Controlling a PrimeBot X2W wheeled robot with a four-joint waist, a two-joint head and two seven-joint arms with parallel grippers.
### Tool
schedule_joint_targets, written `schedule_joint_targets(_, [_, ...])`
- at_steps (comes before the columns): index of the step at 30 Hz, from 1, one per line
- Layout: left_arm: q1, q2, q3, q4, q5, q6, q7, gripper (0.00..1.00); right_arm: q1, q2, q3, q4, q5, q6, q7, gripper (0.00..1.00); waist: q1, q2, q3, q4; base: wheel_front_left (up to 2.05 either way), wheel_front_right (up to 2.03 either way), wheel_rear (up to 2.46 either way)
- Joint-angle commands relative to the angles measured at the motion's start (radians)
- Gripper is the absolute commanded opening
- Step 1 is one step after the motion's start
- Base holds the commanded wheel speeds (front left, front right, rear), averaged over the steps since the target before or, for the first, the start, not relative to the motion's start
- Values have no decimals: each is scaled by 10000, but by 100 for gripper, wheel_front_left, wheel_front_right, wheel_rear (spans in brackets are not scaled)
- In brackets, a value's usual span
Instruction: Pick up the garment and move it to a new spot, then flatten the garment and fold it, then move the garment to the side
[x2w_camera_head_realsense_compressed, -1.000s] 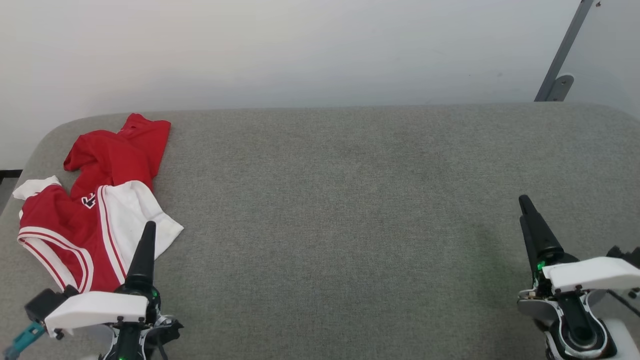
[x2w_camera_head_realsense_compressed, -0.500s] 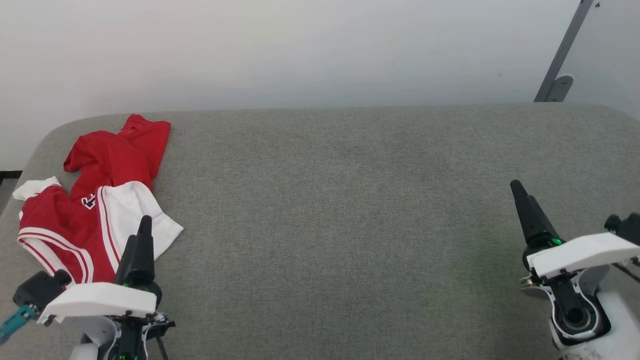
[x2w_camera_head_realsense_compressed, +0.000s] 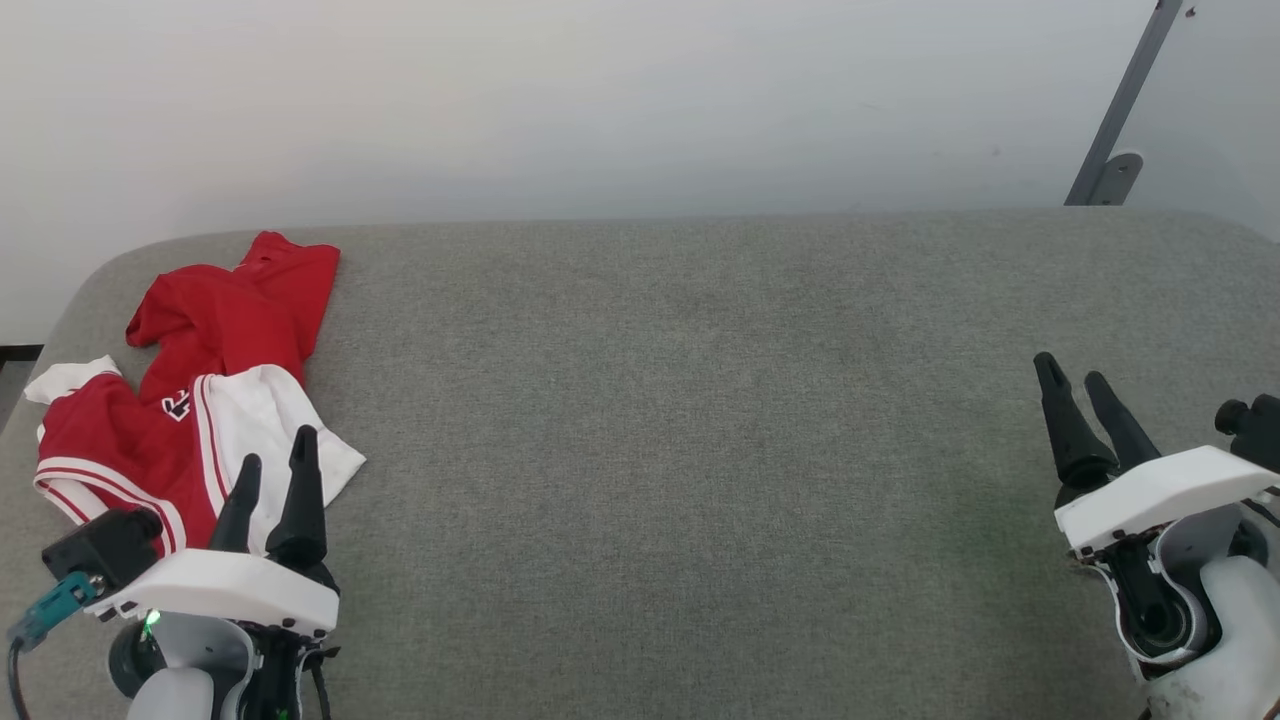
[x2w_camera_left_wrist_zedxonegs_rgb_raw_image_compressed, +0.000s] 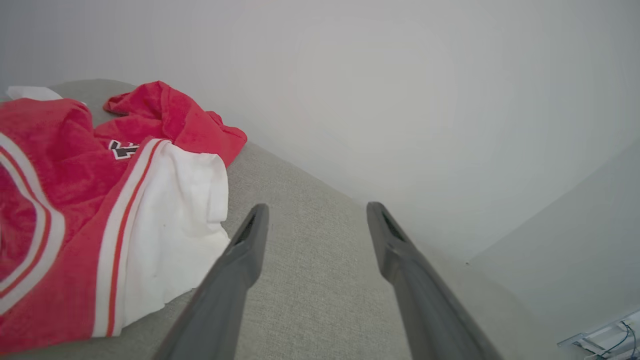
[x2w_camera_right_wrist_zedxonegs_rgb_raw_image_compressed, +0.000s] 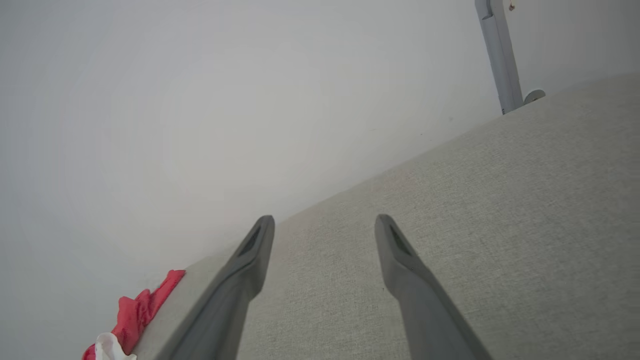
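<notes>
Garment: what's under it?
The garment lies crumpled on the grey fabric surface, which shows around it. Anything beneath its folds is covered.

Place: we read this as a bare test room or lab.
Wall: we see a plain white wall (x2w_camera_head_realsense_compressed: 600, 100) behind everything.
Surface: a wide, grey, cloth-covered surface (x2w_camera_head_realsense_compressed: 700, 400) with rounded corners stands against it.
Fittings: we spot a grey metal strut (x2w_camera_head_realsense_compressed: 1120, 110) on the wall and loose cables (x2w_camera_left_wrist_zedxonegs_rgb_raw_image_compressed: 607, 340) below.
</notes>
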Motion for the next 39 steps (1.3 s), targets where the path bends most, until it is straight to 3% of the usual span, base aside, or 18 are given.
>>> schedule_joint_targets(1, [-287,149,-60,-60,334,44,-111,100,-379,-111,-35,2,-332,39,-109,100,0,0,-1,-4,0,0,0])
schedule_joint_targets(21, [-472,711,-768,220,2833,545,-677,100,-778,-359,-292,507,-3433,43,-660,100,0,0,-58,-37,0,0,0])
schedule_joint_targets(39, [-507,843,-916,278,4068,598,-1082,100,-876,-452,-383,509,-4592,47,-923,100,0,0,-84,-79,0,0,0])
